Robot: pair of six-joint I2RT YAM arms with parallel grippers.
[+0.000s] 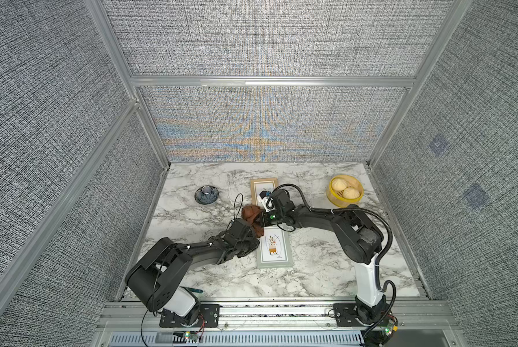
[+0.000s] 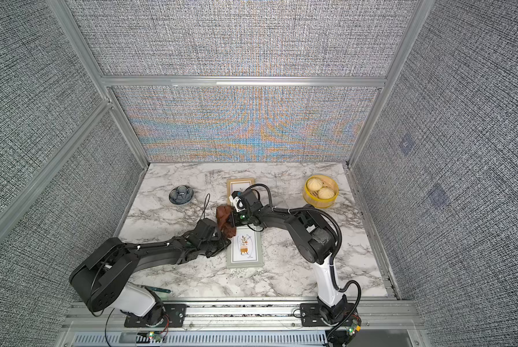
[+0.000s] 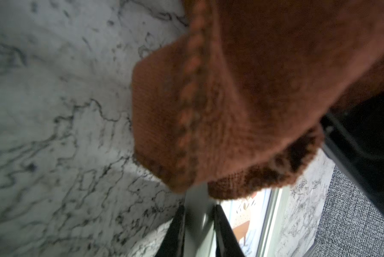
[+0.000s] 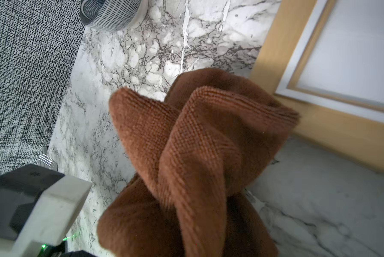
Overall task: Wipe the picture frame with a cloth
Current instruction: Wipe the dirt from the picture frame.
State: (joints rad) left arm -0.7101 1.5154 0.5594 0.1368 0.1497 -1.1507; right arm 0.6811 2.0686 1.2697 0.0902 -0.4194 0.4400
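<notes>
Right gripper (image 1: 257,218) clenched on cloth (image 4: 197,144): soft, light, bunches; I hold gathered middle. Left gripper (image 3: 198,213) straddles picture frame (image 1: 275,249) edge; can't tell if clamped.

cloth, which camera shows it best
The right wrist view: the cloth fills the middle, sharp, weave and folds clear. The left wrist view shows it close but blurred. In both top views it is a small bunch partly hidden by the arms.

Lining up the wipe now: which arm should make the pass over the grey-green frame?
Right, probably. The right gripper grips the bunched cloth at the far end of the grey-green frame; the left gripper straddles that frame's edge.
</notes>
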